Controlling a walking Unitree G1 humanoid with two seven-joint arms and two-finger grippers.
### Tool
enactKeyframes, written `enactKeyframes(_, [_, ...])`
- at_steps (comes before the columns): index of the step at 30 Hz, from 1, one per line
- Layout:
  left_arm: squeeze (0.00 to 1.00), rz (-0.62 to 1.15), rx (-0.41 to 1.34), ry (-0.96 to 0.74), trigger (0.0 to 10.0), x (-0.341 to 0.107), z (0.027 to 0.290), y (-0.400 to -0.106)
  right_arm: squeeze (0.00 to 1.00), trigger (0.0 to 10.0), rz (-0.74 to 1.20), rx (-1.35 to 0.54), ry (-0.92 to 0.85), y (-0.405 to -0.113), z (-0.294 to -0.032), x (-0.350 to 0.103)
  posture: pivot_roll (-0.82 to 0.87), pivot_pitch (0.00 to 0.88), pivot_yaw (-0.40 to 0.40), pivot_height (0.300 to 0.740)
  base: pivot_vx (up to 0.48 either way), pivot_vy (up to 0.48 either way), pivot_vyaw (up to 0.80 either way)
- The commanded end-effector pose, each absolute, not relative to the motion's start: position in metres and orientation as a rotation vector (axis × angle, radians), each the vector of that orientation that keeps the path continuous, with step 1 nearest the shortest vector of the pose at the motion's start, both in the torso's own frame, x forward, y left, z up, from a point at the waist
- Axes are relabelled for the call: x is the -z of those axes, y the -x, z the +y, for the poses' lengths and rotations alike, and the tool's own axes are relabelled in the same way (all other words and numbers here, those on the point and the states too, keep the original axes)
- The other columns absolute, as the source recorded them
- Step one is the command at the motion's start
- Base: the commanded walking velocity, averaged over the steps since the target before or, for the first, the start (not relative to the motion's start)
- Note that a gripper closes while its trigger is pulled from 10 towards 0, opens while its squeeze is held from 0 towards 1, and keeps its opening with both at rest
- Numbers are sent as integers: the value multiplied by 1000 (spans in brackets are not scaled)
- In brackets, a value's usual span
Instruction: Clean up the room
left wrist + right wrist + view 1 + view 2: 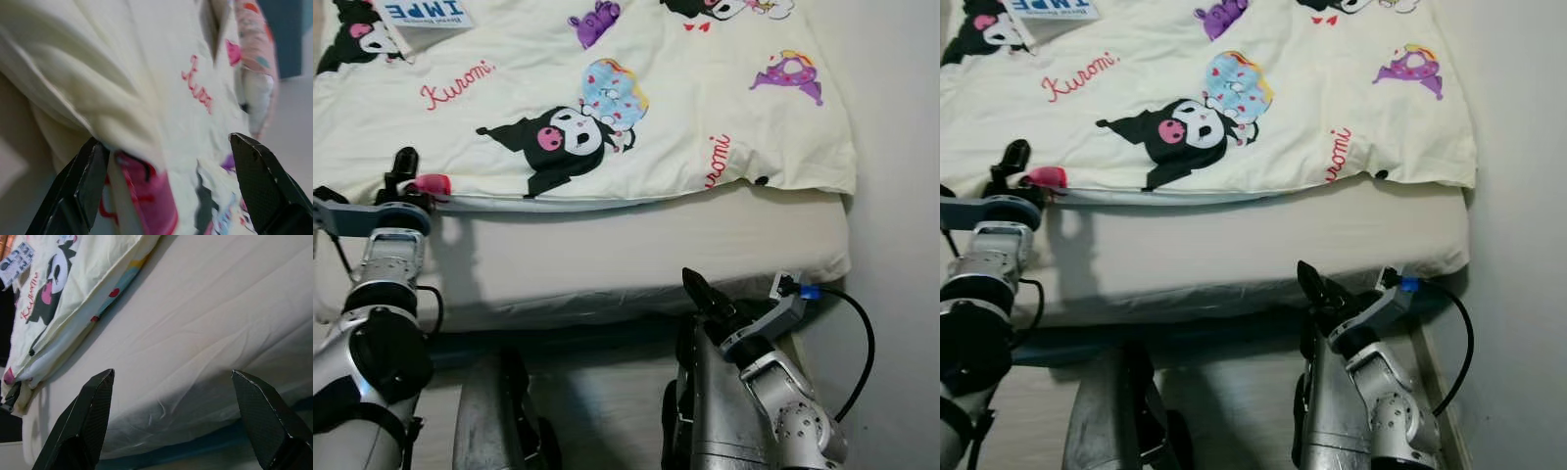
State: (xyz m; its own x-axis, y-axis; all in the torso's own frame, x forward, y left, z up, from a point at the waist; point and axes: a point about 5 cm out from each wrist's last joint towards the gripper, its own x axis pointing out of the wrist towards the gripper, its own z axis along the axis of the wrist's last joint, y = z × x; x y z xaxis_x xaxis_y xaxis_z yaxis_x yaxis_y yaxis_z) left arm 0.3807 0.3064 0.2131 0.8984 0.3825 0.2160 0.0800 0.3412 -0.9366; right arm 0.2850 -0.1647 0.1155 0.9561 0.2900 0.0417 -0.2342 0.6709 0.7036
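Observation:
A cream blanket (607,88) printed with cartoon figures and red "Kuromi" lettering lies spread over the bed. Its front edge hangs near the beige mattress (636,245). My left gripper (411,181) sits at the blanket's front left corner, beside a pink patch (433,183). In the left wrist view its fingers (88,181) stand wide apart, open, with the folded blanket edge (127,122) between them. My right gripper (700,294) hangs low before the mattress front, open, with nothing between its fingers (93,416).
A white printed paper (426,12) lies on the blanket at the far left. A pale wall (901,196) runs close along the bed's right side. A black cable with a blue plug (808,291) loops off my right wrist. My legs stand on the floor (607,411).

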Motion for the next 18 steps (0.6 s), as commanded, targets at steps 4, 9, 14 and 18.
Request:
enactKeyframes(4, [0,-371,-355,1209,10000,-189,322,-368,0,10000,113,-262,-796,-276,-169,-111,-191,569,-26,482,0,0,0])
enactKeyframes(9, [0,-269,-441,1200,10000,-157,321,-359,0,10000,115,-251,-793,-274,-171,-114,-192,575,-31,482,0,0,0])
enactKeyframes(14, [0,-240,-461,1197,10000,-150,320,-357,0,10000,111,-249,-790,-273,-172,-118,-199,584,-34,482,0,0,0])
enactKeyframes(18, [0,-207,-475,1190,10000,-145,318,-356,0,10000,106,-249,-788,-270,-172,-123,-204,594,-34,482,0,0,0])
